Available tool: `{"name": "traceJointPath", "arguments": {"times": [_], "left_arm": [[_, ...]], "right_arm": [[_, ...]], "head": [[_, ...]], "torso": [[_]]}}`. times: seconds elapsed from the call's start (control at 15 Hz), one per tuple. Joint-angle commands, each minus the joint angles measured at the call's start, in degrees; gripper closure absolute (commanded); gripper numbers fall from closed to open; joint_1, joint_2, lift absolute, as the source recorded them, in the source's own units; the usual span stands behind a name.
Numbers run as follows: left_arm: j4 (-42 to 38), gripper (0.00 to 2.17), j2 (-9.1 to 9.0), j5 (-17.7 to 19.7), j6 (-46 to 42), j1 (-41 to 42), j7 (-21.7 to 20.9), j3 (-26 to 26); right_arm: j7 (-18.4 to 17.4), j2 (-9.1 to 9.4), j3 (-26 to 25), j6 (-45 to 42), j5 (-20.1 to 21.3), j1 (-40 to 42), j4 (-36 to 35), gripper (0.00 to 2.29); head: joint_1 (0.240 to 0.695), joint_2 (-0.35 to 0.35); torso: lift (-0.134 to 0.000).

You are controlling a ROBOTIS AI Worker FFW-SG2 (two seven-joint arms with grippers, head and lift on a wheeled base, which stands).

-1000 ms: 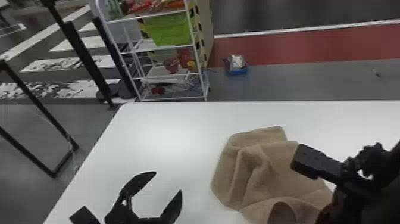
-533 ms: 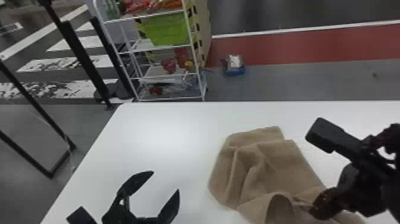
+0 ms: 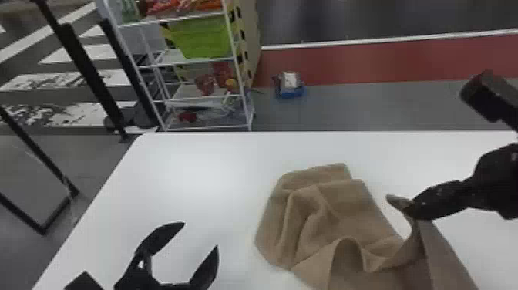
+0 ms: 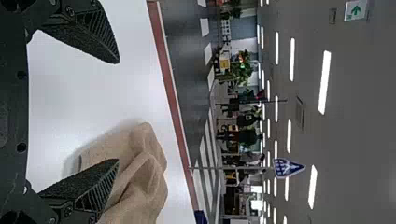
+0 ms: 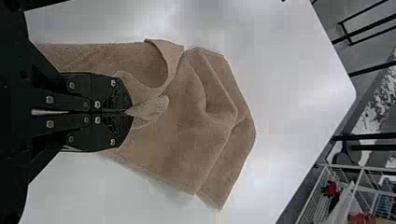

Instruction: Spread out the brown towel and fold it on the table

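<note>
In the head view my right gripper (image 3: 414, 210) is shut on an edge of the brown towel (image 3: 335, 220), holding that part raised above the table while the rest lies rumpled. In the right wrist view the closed gripper (image 5: 130, 112) pinches a small peak of the towel (image 5: 187, 140), with a loop of cloth beside it. My left gripper (image 3: 200, 233) stands open left of the towel in the head view, nothing between its fingers. The left wrist view has the left gripper (image 4: 116, 112) wide apart, one finger overlapping the view of the towel (image 4: 142, 172).
The white table (image 3: 192, 173) has bare surface left of and behind the towel. Beyond its back edge stand a white wire shelf (image 3: 208, 125) with a green bin (image 3: 204, 38) and, on the floor, a small blue item (image 3: 290, 90). A black frame (image 3: 88, 73) stands at the left.
The right gripper has moved right and up, drawing up the towel's near right part, which now hangs from it. The left gripper has stayed nearly in place.
</note>
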Motion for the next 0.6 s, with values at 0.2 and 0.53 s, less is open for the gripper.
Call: {"name": "traceJointPath", "arguments": {"times": [0.2, 0.53], "left_arm": [[-0.52, 0.14, -0.15, -0.03, 0.88, 0.04, -2.06, -0.38], [-3.42, 0.14, -0.15, 0.41, 8.09, 0.92, -1.8, -8.73]], "right_arm": [[0.19, -2.92, -19.21, -7.25, -10.67, -0.84, 0.15, 1.23], [0.19, 7.36, -24.48, -9.0, -14.98, -3.65, 1.73, 1.3]], "head": [[0.695, 0.126], [0.695, 0.039]], "torso": [[-0.124], [-0.124]]}}
